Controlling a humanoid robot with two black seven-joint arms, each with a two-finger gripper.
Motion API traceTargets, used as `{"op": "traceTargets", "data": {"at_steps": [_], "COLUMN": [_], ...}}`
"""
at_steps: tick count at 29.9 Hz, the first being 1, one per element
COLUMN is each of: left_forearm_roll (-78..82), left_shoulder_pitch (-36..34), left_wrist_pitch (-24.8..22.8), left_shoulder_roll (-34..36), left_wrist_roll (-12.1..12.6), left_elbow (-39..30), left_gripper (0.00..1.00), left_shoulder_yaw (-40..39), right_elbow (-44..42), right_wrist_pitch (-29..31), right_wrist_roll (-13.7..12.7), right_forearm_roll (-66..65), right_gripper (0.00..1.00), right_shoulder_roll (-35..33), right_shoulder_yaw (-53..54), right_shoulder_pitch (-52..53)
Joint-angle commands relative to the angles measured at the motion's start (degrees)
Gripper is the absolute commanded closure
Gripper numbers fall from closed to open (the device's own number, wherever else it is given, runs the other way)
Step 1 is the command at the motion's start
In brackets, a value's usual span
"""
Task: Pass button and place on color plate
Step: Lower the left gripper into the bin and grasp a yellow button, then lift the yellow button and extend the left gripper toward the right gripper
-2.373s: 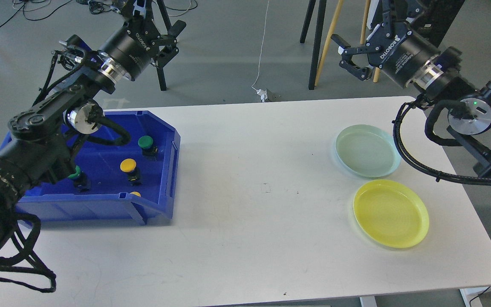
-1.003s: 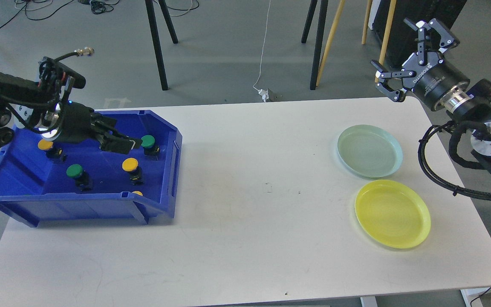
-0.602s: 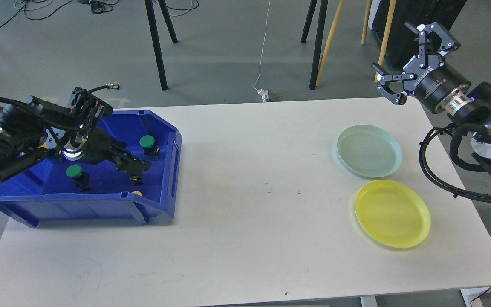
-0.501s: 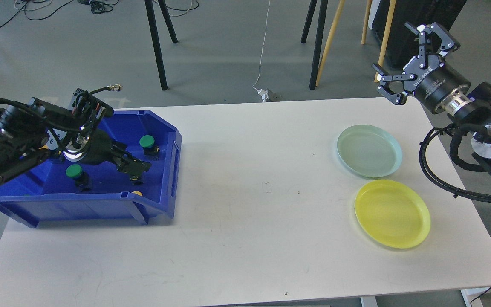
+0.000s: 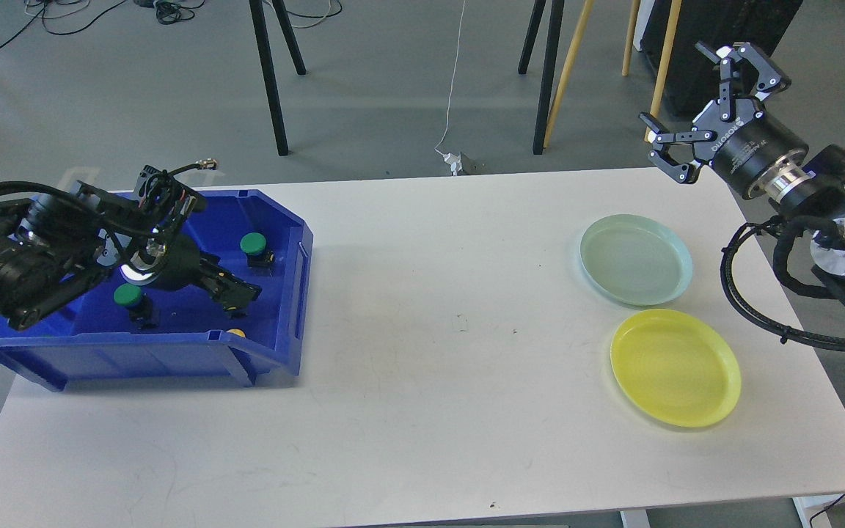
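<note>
Altogether, two plates sit on the white table [image 5: 422, 367]: a pale green plate [image 5: 635, 259] and, just nearer, a yellow plate [image 5: 675, 367]. Two green-capped buttons stand upright in the blue bin [image 5: 276, 345], caps up: one green button [image 5: 254, 246] toward the back, another green button [image 5: 129, 297] near the front left. A sliver of a yellow button [image 5: 234, 334] peeks above the front wall. The left gripper [image 5: 235, 293] reaches down inside the bin; whether its fingers hold anything cannot be told. The right gripper [image 5: 708, 95] hovers beyond the table's far right corner, fingers spread wide, holding nothing.
</note>
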Motion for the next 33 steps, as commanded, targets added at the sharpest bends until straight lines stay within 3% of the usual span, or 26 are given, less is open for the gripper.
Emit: {"op": "traceTargets", "data": {"at_steps": [1,5,12,14,15,18,19,29,33], "left_forearm_roll": [0.05,-0.04,0.05,0.14,0.57,4.26,5.23,4.97,4.01], "left_shoulder_pitch": [0.54,0.81,0.81,0.81,0.89,0.81,0.81,-0.68,-5.25], "left_wrist_pitch": [0.0,0.17,0.52,0.53,0.79,2.01,2.45,2.81,2.11], "left_shoulder_roll": [-0.26,-0.61,-1.4,-1.4,-1.49,-1.58,-1.67,-0.62,5.17], "left_wrist_roll": [0.01,0.01,0.01,0.01,0.01,0.01,0.01,0.01,0.01], "left_elbow": [0.99,1.96,3.28,3.28,3.28,3.36,3.36,2.93,-1.36], "left_gripper": [0.24,0.25,0.5,0.53,0.59,0.89,0.92,0.95,0.95], "left_shoulder_yaw": [0.4,0.4,0.4,0.4,0.58,1.98,1.99,0.85,0.06], "right_elbow": [-0.01,-0.01,-0.01,0.08,0.08,0.08,0.08,0.52,0.61], "right_wrist_pitch": [0.08,0.08,-0.01,0.08,0.08,0.08,0.08,-0.01,0.08], "right_wrist_roll": [0.01,0.01,0.1,0.1,0.1,0.1,0.1,0.19,0.19], "right_forearm_roll": [0.0,0.0,0.0,0.0,0.0,0.0,0.0,0.0,0.0], "right_gripper": [0.0,0.0,0.0,0.0,0.0,0.0,0.0,0.0,0.0], "right_shoulder_roll": [0.0,0.0,0.0,0.0,0.0,-0.09,-0.09,-0.18,-0.18], "right_shoulder_yaw": [0.02,0.02,0.02,0.02,0.02,0.11,0.11,0.29,0.46], "right_shoulder_pitch": [-0.19,-0.46,-1.16,-1.25,-1.42,-1.77,-1.78,-1.95,-2.3]}}
